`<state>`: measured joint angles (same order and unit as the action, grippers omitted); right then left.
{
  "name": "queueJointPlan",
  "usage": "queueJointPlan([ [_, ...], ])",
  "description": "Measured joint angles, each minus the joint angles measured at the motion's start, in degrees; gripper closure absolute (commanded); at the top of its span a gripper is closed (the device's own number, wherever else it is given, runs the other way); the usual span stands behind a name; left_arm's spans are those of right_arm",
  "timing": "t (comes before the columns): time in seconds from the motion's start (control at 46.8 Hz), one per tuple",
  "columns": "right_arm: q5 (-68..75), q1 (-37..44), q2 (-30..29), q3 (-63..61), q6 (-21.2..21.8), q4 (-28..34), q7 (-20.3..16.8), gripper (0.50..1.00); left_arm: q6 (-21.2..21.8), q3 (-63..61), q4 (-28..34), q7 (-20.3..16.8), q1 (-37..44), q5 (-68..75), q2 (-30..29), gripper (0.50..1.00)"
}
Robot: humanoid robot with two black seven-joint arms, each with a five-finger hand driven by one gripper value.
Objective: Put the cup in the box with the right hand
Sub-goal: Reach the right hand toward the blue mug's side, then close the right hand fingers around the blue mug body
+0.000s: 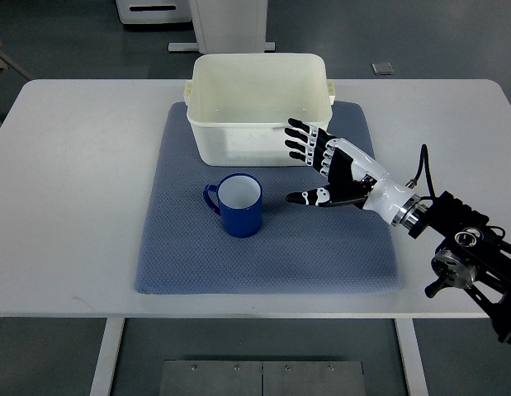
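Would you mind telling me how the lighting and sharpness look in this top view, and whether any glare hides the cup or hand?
Top view: even, soft overhead light; only faint shadows beside the blue cup and right hand; mild sheen on the box wall, no blocking glare; cup, hand and mat weave all sharp.

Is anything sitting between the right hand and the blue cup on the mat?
Nothing visible. The right hand, fingers spread, is to the right of the blue cup, with only bare mat between them. The box stands just behind the cup.

White table on grey floor; white cabinet base behind it
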<state>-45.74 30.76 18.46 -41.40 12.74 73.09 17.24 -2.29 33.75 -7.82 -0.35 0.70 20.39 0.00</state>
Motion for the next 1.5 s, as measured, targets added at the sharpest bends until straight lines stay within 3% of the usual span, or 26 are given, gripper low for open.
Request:
queueJointPlan([
  [0.77, -1.71, 2.79, -9.47, 5.18, -2.46, -9.35, 1.01, 0.500, 0.00, 0.00, 0.00, 0.00, 0.00, 0.00, 0.00, 0.500],
  [1.497, -3.12, 2.90, -15.46, 6.25, -2.85, -16.07, 4.22, 0.500, 0.00, 0.00, 0.00, -0.01, -0.01, 0.00, 0.00, 0.500],
])
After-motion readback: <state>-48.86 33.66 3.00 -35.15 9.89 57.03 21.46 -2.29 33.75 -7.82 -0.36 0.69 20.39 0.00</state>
